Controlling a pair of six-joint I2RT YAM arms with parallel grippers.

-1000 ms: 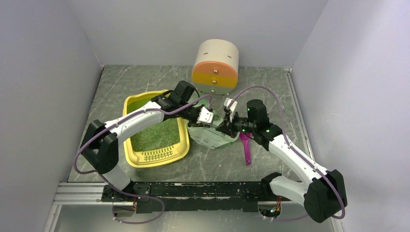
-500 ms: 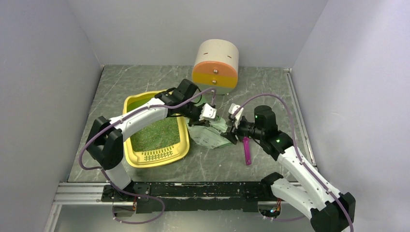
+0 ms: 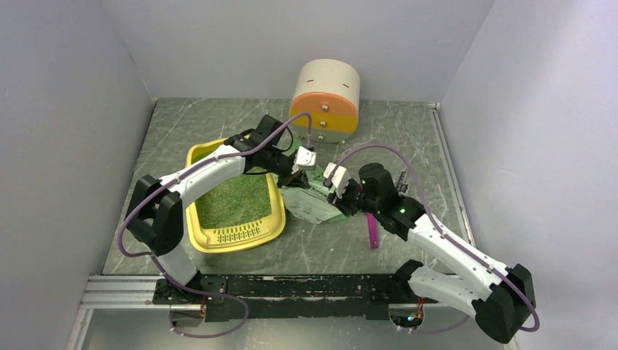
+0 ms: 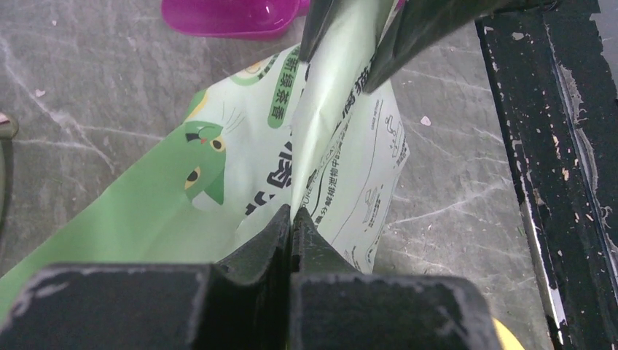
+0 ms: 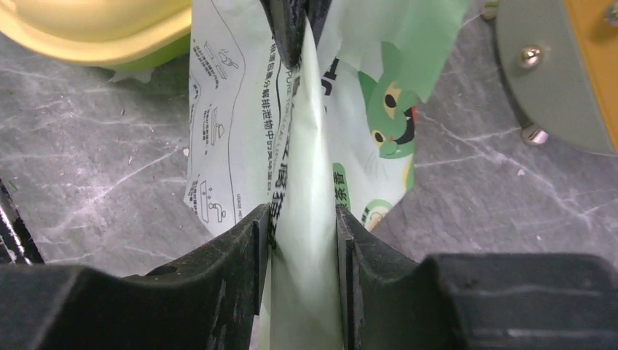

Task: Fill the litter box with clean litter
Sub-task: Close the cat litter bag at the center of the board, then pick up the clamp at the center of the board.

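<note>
The yellow litter box [image 3: 192, 198] lies left of centre, with greenish litter [image 3: 233, 198] spread over its floor. The pale green printed bag [image 3: 313, 206] hangs just to its right, stretched between both grippers. My left gripper [image 3: 306, 159] is shut on a thin fold of the bag [image 4: 218, 189], its jaws [image 4: 291, 213] pressed together. My right gripper [image 3: 335, 177] grips the other end. Its fingers stand slightly apart, and a puffy fold of the bag [image 5: 218, 109] fills the gap [image 5: 299, 219] and touches both pads. A corner of the box [image 5: 95, 29] shows in the right wrist view.
A magenta scoop [image 3: 373, 230] lies on the table right of the bag and also shows in the left wrist view as the scoop [image 4: 226, 14]. The round beige-orange-yellow cabinet [image 3: 326, 95] stands at the back. A black rail [image 3: 291, 286] runs along the near edge.
My right gripper shifted a little to the right, then came back left toward the left gripper. My left gripper moved slightly back-left. The bag, stretched flat half a second ago, now bunches rounder.
</note>
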